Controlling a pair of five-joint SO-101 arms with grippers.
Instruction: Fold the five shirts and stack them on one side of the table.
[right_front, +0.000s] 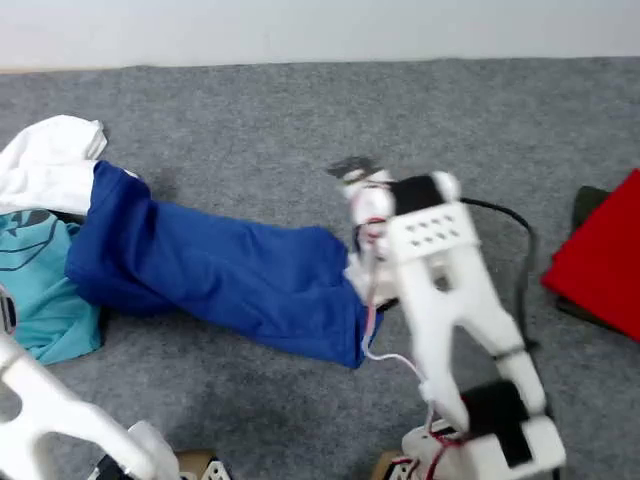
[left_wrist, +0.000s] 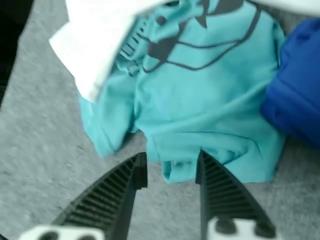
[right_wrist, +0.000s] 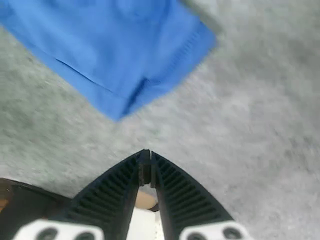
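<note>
blue shirt (right_front: 220, 265) across table (right_front: 300, 120) middle, teal shirt (left_wrist: 200, 100) at left edge | right gripper (right_wrist: 145, 155) pinched closed, empty (near blue hem) | left gripper (left_wrist: 170, 165) spread above teal hem | advice: part right fingers, pinch hem corner low

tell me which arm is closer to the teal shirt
Left. The left arm is right beside the teal shirt; the right arm is at the far end of the blue shirt.

Grey felt-like table surface (right_front: 300, 110) meets a white wall (right_front: 300, 30).
</note>
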